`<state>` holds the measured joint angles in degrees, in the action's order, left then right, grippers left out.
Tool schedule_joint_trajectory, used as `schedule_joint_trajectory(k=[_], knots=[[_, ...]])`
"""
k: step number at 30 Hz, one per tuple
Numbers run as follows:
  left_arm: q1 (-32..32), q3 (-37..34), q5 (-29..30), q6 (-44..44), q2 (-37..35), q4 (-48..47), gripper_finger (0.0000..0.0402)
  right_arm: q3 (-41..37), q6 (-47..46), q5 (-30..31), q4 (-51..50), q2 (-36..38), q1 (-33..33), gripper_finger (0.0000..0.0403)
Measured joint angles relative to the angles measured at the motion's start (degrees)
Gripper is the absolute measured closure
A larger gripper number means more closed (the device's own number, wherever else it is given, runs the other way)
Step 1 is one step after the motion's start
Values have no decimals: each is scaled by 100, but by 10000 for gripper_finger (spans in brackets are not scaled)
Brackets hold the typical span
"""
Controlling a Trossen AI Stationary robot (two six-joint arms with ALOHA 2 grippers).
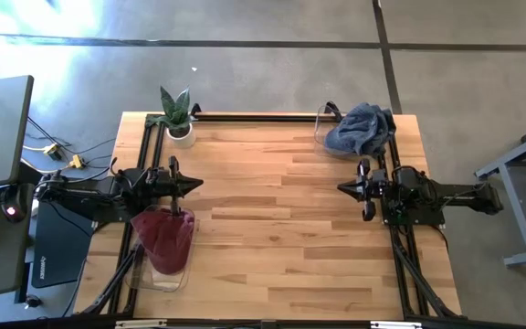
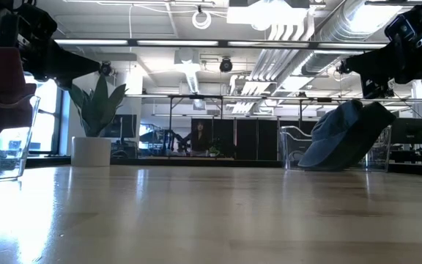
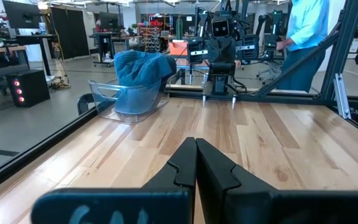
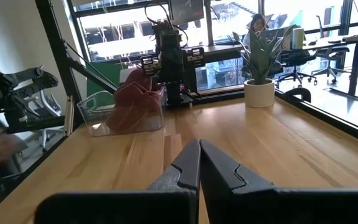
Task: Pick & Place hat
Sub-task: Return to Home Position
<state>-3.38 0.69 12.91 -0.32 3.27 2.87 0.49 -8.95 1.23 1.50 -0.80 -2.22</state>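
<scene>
On your left, the left gripper (image 1: 193,183) is hovering over the left side of the light wooden table (image 1: 272,228). Its two dark fingers are pressing together with nothing between them. Just nearer than it, a dark red cap (image 1: 163,236) is sitting inside a clear plastic bin (image 1: 158,279) close to the table's left edge. At the far left corner, a small green plant in a white pot (image 1: 179,119) is standing apart from both arms.

Moving right, the right gripper (image 1: 345,189) is hanging over the table's right side and facing the left one, its fingers likewise closed and empty. Beyond it, at the far right corner, the dark blue cap (image 1: 362,130) is resting in a second clear plastic bin (image 1: 321,117), bulging above the rim and leaning over one side.

You are watching for two risks as the arms are holding still. The left arm is standing still right beside the red cap's bin, so a low or sideways swing could be clipping its rim and dragging it off the edge. The blue cap is looking loosely seated, so any knock to its bin could be tipping it out.
</scene>
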Motion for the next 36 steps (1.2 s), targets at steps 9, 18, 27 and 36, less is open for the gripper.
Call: schedule_joint_trajectory(k=[9, 18, 27, 36], knots=[[89, 84, -491, 259, -71, -291, 402, 0, 0, 2, 3, -2, -2, 392], [1125, 63, -1364, 167, -292, -368, 402, 0, 0, 4, 4, -4, -2, 396], [1161, 63, -1368, 140, -291, -372, 402, 0, 0, 4, 4, -4, 0, 394], [1161, 61, -1384, 142, -291, -319, 402, 0, 0, 4, 4, -4, 0, 400]])
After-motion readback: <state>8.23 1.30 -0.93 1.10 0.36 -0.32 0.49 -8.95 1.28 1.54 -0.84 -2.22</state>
